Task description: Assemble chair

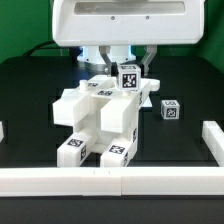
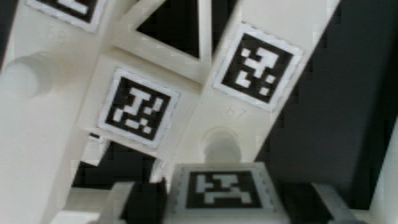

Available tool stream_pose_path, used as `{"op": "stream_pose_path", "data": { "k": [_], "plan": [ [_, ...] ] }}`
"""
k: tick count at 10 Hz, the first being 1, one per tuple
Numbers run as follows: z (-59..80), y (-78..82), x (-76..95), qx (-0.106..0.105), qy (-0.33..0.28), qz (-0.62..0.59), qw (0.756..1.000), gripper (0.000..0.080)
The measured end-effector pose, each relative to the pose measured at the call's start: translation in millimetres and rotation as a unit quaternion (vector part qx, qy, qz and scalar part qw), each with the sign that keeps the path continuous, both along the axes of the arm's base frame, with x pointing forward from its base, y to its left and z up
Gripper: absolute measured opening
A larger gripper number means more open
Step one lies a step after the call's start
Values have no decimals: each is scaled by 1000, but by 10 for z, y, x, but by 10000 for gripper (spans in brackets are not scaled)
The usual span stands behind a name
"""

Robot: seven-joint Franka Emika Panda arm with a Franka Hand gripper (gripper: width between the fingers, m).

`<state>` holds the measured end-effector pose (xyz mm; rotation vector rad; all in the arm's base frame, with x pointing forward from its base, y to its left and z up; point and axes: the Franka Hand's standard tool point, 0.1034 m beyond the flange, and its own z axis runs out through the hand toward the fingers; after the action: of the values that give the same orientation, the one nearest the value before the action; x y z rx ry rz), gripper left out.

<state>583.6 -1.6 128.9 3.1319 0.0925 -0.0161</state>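
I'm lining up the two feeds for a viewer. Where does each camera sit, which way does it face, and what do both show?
Exterior view: off the arm, in front of and above the table, facing the white robot body; shows the chair, a loose tagged block, the border rails, and the gripper shut on the chair's top part.
Wrist view: on the wrist, close above the chair's tags; fingers visible at the bottom edge.
Shared: the chair and the gripper fingers.

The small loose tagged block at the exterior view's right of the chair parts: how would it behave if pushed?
The small block has flat faces and squat proportions, so it would probably slide, not roll or tip. Its matte white plastic looks rigid, likely unbending. Being small, it is probably light and might skid on the dark table.
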Motion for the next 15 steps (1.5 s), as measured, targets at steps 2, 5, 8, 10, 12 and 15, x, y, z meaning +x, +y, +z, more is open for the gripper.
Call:
{"op": "stream_pose_path", "data": {
  "k": [2, 5, 8, 10, 12, 15],
  "plan": [
    [1, -5, -14, 0, -3, 0, 1000, 289],
    [13, -8, -72, 2, -1, -2, 1000, 289],
    [45, -18, -47, 2, -5, -2, 1000, 289],
    [-4, -13, -51, 1, -5, -2, 1000, 289],
    [-2, 8, -24, 0, -12, 0, 1000, 290],
    [0, 4, -19, -1, -14, 0, 1000, 290]
  ]
}}
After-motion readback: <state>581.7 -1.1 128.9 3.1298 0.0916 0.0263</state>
